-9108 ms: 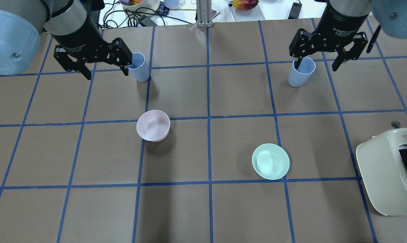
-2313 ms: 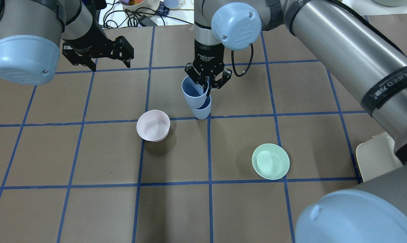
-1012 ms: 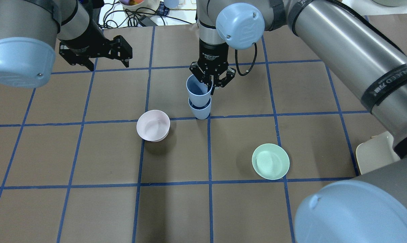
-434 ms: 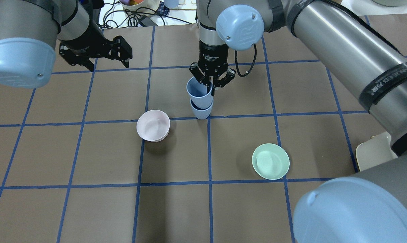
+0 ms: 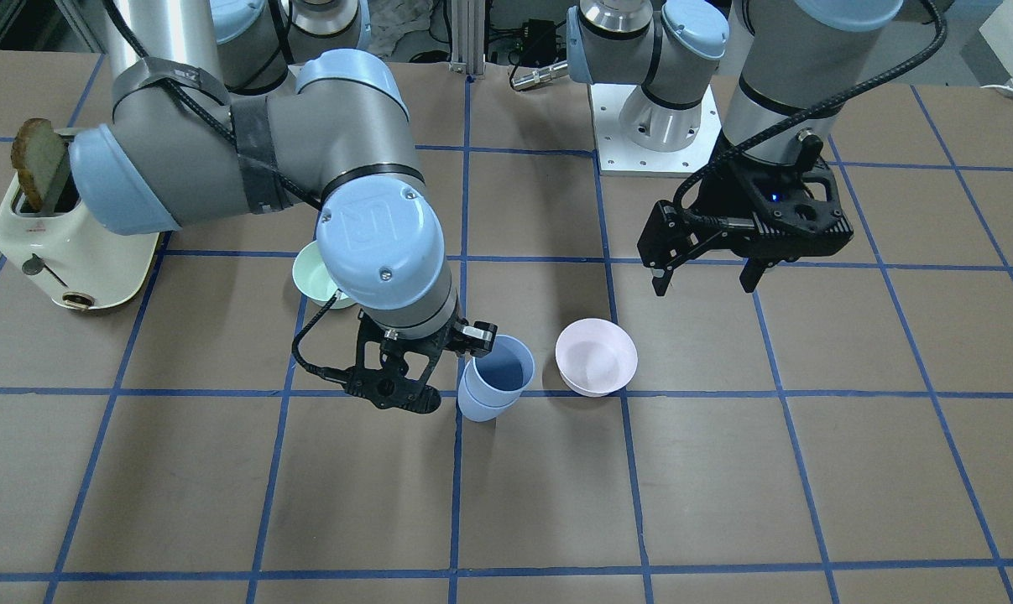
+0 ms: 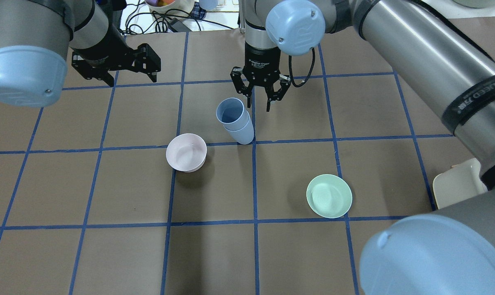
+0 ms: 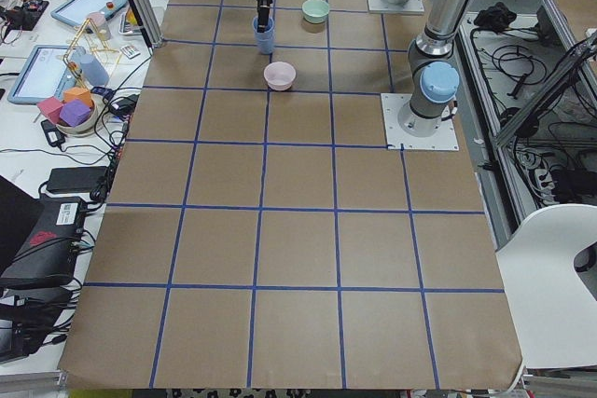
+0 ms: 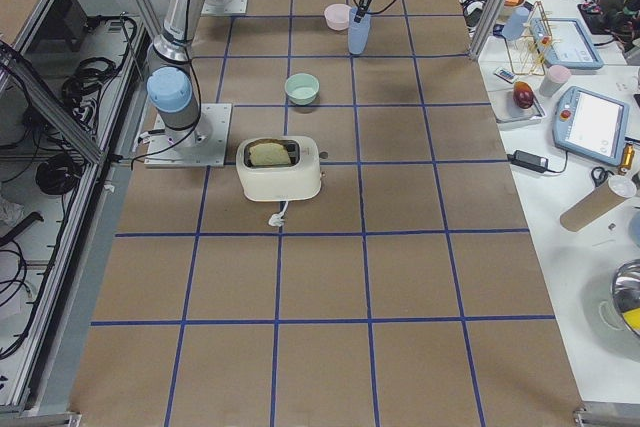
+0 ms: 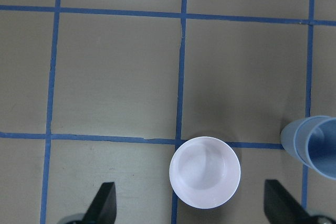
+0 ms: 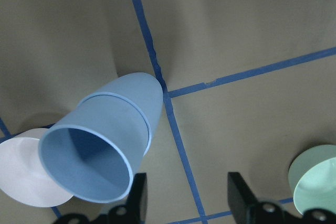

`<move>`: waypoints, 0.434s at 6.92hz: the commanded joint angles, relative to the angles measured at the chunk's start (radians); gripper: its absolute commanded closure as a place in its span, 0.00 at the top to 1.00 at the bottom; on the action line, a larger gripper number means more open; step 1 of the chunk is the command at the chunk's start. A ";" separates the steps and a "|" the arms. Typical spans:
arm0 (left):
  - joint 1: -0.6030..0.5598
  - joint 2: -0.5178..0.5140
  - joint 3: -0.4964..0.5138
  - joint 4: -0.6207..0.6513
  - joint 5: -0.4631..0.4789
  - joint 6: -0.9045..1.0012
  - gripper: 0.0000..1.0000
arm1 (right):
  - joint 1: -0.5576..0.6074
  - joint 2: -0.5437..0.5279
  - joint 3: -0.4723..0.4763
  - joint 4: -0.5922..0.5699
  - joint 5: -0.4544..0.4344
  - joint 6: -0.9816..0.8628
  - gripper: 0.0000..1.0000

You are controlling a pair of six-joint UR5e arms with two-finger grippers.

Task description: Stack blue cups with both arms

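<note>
1. In the middle of the overhead view the two cups stand nested: the top cup (image 6: 230,111) sits inside the bottom cup (image 6: 243,134), which rests on the table (image 6: 108,184).
2. My right gripper (image 6: 258,104) hangs just above the stack in that frame, fingers spread and holding nothing. In its wrist view both fingers show at the bottom edge, with the cups to the left and the top cup's rim against the near finger.
3. My left gripper (image 5: 704,281) is at the upper right of the front-facing view, well apart from the cups. Its fingers are wide and empty.
4. The pink bowl (image 6: 186,152) lies just lower left of the stack without touching it. The green bowl (image 6: 329,195) is well apart at lower right.
5. I judge the stacking itself done — one cup is inside the other, though my right gripper's finger still touches the top cup. The step in hand is getting my right arm clear.
6. The next move calls for a straight lift up and away, easing the near finger off the rim. The top cup looks slightly tilted from overhead — perhaps only the camera angle — so a brush there could tip the stack toward the pink bowl.
</note>
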 commanded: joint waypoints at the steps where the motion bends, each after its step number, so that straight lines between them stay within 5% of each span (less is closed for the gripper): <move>1: 0.000 -0.001 0.000 0.000 0.000 0.000 1.00 | -0.130 -0.075 -0.023 0.004 0.012 -0.072 1.00; 3: 0.000 0.000 0.000 0.001 0.002 0.000 1.00 | -0.219 -0.188 0.012 0.053 -0.010 -0.318 1.00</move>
